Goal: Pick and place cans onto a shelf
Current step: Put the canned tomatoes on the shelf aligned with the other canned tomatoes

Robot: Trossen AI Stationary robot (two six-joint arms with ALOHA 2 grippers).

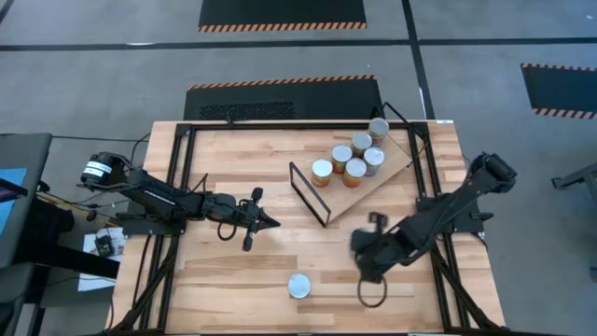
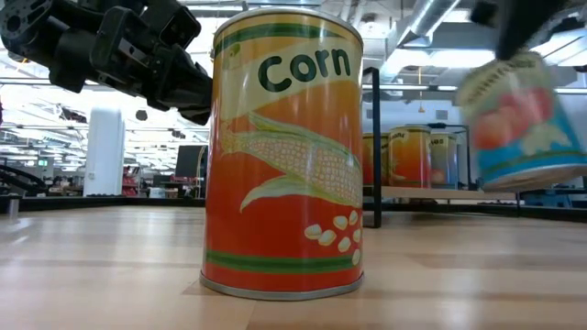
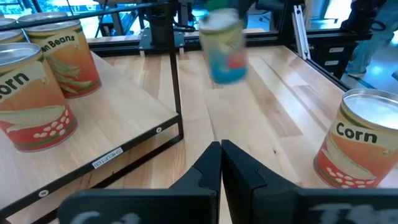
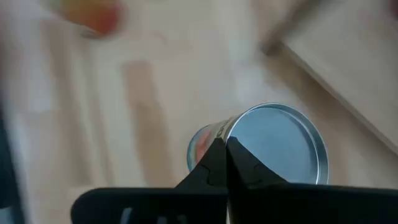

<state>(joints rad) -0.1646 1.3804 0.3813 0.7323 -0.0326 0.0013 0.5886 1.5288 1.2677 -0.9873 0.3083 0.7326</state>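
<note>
Idling left gripper point(image 1: 269, 222) left of table centre, fingers pressed together. Standing by the front edge: one Corn can point(image 1: 298, 286). Hanging right gripper point(image 4: 225, 144), fingers drawn together, over one tilted blue-label can point(image 2: 518, 119) towards the right edge; grip unclear. Risking a drop if the fingers are missing the lid. Counting six cans point(image 1: 354, 170) on shelf point(image 1: 350, 201), rear-right.

Around my table point(image 1: 233, 280) it's plain grey concrete floor point(image 1: 93, 84) with dark seam lines, plus 3 black mats point(image 1: 283, 12) edged in orange-black hazard stripes. Beyond the tabletop, a big open hall: white pillar point(image 2: 104, 151), ceiling ducts point(image 2: 440, 14), bright strip lights.
</note>
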